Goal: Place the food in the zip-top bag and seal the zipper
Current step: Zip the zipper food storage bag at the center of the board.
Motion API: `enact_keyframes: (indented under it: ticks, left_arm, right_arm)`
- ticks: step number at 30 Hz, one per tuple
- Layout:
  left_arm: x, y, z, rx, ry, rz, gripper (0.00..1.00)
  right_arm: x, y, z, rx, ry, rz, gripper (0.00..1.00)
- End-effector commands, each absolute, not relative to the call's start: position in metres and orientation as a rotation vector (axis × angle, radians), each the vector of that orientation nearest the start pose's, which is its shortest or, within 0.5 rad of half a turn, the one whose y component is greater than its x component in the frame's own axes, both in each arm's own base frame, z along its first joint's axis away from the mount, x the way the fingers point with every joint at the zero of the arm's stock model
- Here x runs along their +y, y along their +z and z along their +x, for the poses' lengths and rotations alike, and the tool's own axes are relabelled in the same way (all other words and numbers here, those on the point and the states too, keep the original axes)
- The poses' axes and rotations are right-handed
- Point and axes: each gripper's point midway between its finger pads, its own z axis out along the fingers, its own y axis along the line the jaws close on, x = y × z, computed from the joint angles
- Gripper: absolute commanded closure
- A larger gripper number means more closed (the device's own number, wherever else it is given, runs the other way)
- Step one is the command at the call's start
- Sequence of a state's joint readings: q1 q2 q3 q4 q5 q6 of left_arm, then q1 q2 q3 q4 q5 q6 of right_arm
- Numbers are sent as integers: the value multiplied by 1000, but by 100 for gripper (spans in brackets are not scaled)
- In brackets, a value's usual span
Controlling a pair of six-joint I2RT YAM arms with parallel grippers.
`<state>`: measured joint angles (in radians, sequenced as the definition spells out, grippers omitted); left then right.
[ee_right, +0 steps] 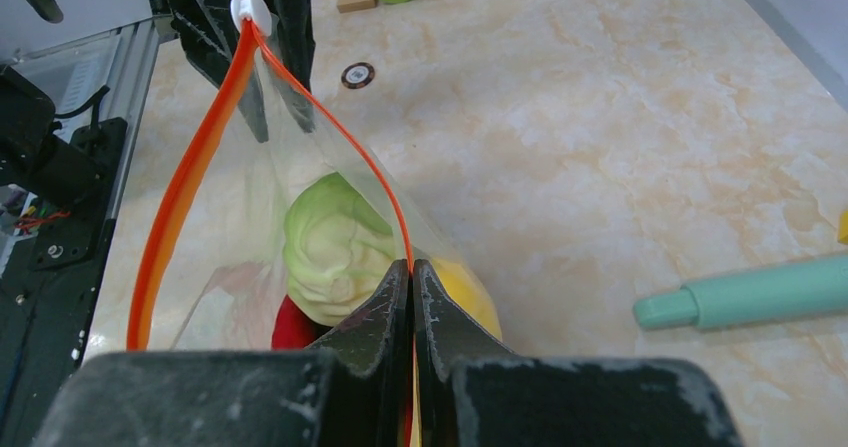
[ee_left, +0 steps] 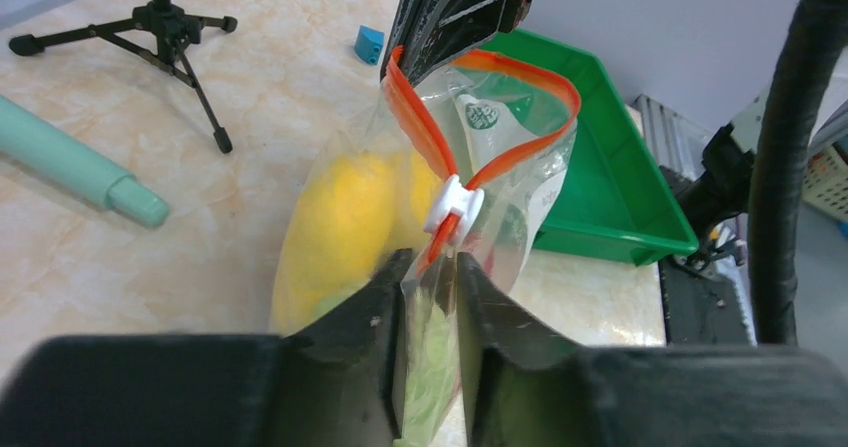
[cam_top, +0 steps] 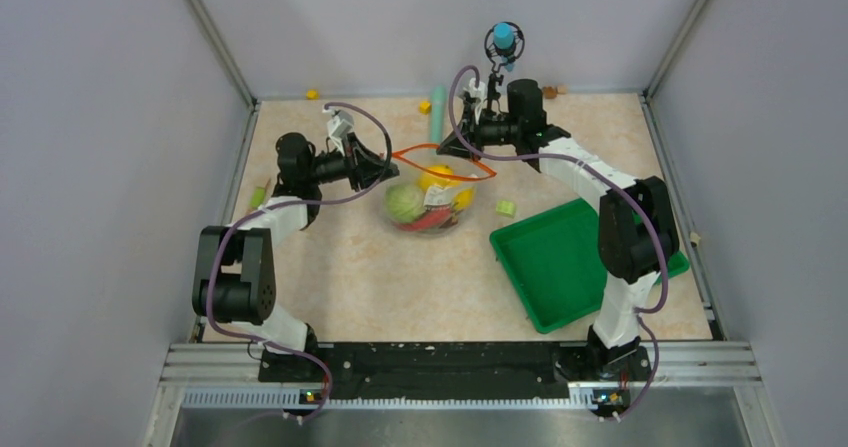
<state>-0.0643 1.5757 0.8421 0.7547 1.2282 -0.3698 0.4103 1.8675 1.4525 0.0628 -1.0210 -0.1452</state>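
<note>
zipper (ee_left: 420, 127) between jaws of left gripper (ee_left: 430, 285), one side of the mouth in right gripper (ee_right: 412, 272)

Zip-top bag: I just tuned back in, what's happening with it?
The zip-top bag sits between the two arms with the food already inside. The right claw is shut on one side of the bag's mouth. The left claw straddles one end of the zipper, right by the white slider, though whether it grips firmly isn't clear. The mouth is not yet sealed and gapes in a loop.

Arms reach toward each other, left end effector (ee_left: 430, 267) with fingers narrowly apart, right end effector (ee_right: 412, 265) pinched closed.
</note>
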Motion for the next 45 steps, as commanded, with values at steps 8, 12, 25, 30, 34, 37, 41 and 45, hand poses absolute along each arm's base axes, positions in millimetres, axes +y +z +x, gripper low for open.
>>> enact_keyframes:
  ticks: [8, 12, 25, 30, 34, 37, 41, 45]
  left_arm:
    - [-197, 253, 348, 1446, -1322, 794, 100]
    - [-200, 259, 347, 1479, -1365, 787, 100]
    - [-232, 254, 319, 1613, -1123, 989, 100]
    - [-238, 262, 304, 1582, -1113, 1013, 100]
    - [-241, 267, 293, 1567, -1109, 1028, 100]
    - [-241, 268, 292, 1575, -1083, 1016, 100]
    - [-241, 269, 286, 1577, -1089, 1020, 100]
    - [-242, 269, 284, 1575, -1092, 1026, 100]
  right_arm:
    - [329, 263, 380, 1402, 1091, -1205, 73]
    - [324, 290, 381, 1389, 1024, -1177, 42]
    - [335, 325, 332, 1275, 873, -1281, 18]
    - [344, 328, 317, 1236, 869, -1309, 18]
    - [352, 332, 302, 1211, 918, -1328, 22]
    - [356, 329, 291, 1208, 938, -1352, 28]
    - [359, 327, 279, 1189, 967, -1360, 32]
    - [367, 323, 274, 1184, 1008, -1368, 35]
